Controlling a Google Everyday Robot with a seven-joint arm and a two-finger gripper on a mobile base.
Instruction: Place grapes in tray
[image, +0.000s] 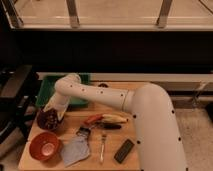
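Observation:
The grapes (48, 119) are dark red-purple berries lying in a round maroon bowl (40, 125) at the left of the wooden table. The green tray (46, 89) stands just behind that bowl at the table's back left, partly hidden by my arm. My white arm reaches across from the right, and my gripper (56, 109) hangs at the right rim of the maroon bowl, right above the grapes and in front of the tray.
An orange-red bowl (44, 146) sits at the front left. A grey cloth (75, 150), a fork (102, 145) and a black bar (124, 150) lie at the front. A banana (115, 119) and a red item (92, 119) lie mid-table.

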